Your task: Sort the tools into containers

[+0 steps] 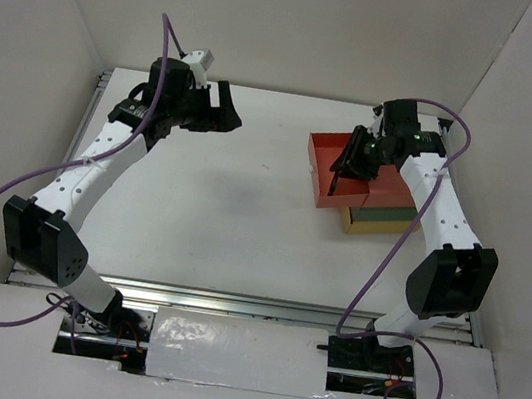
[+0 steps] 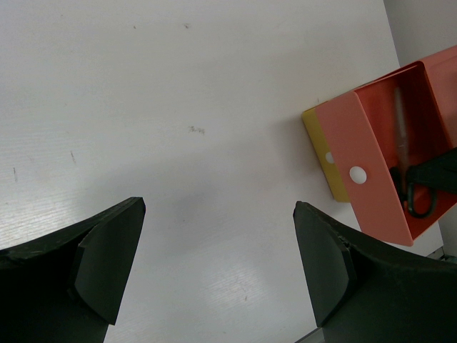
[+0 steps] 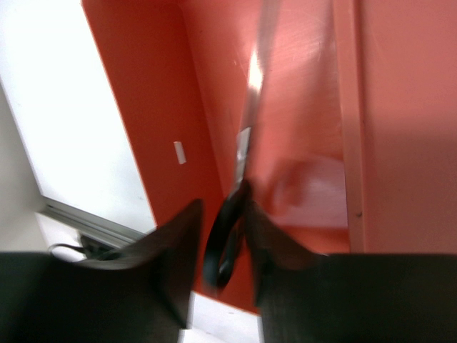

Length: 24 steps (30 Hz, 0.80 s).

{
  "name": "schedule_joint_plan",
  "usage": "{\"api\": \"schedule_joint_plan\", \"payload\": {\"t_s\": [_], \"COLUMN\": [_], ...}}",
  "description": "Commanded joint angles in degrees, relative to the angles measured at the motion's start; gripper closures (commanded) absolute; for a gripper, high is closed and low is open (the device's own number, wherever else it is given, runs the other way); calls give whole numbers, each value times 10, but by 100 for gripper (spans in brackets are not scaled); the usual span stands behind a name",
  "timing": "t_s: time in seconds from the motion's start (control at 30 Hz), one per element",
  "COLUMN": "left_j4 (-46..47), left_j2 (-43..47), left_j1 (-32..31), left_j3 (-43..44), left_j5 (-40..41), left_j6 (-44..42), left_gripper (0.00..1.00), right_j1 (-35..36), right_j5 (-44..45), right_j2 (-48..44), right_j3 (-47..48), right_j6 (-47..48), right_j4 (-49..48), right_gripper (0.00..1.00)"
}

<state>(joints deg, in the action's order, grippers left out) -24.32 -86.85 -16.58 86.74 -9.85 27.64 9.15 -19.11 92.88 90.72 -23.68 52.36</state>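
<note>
Scissors, by their look light, stiff and slick along the blades, sit within the red drawer at the far right. The black handle loop seems the surest hold. The right gripper closely brackets that loop, but blur hides whether it pinches. The left gripper hangs wide open over the table, far left.
</note>
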Motion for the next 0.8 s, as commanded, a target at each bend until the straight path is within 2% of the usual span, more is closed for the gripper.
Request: {"api": "schedule_joint_plan", "payload": {"t_s": [0.0, 0.07, 0.17, 0.33, 0.43, 0.5, 0.57, 0.6, 0.63, 0.67, 0.7, 0.73, 0.77], "left_j4": [11, 14, 13, 70, 93, 90, 73, 67, 63, 56, 42, 35, 31], "left_j2": [-13, -14, -16, -3, 0, -3, -17, -31, -38, -46, -58, -76, -83], "left_j1": [6, 6, 8, 28, 23, 4, -14, -34, -45, -56, -80, -91, -107], "left_j3": [32, 35, 39, 12, -10, -7, 5, 9, 17, 22, 28, 40, 42], "left_j5": [-18, -25, -33, -114, -134, -124, -115, -106, -103, -96, -90, -77, -70], "left_j6": [7, 2, -2, 7, 20, 19, 14, 11, 10, 10, 8, 8, 12], "left_gripper": [1, 1, 1, 1, 1, 4, 9, 10, 12, 16, 16, 13, 1], "right_j1": [-6, -8, -7, -4, -2, 1, 7, 12, 21, 25, 26, 32, 32], "right_j5": [-1, -7, -15, -60, -105, -123, -96, -75, -3, 30, 64, 98, 161], "right_j2": [-37, -37, -40, -49, -54, -60, -74, -88, -94, -97, -101, -109, -112], "right_j3": [2, 3, 5, 41, 80, 108, 119, 119, 117, 113, 103, 95, 78], "right_j6": [-4, 0, 2, 23, 50, 71, 90, 100, 120, 136, 148, 172, 184], "right_j4": [-2, -1, -2, -11, -25, -39, -62, -69, -80, -85, -86, -88, -89], "right_gripper": [56, 42, 33, 34, 40, 49, 59, 64, 75, 81, 85, 87, 88]}}
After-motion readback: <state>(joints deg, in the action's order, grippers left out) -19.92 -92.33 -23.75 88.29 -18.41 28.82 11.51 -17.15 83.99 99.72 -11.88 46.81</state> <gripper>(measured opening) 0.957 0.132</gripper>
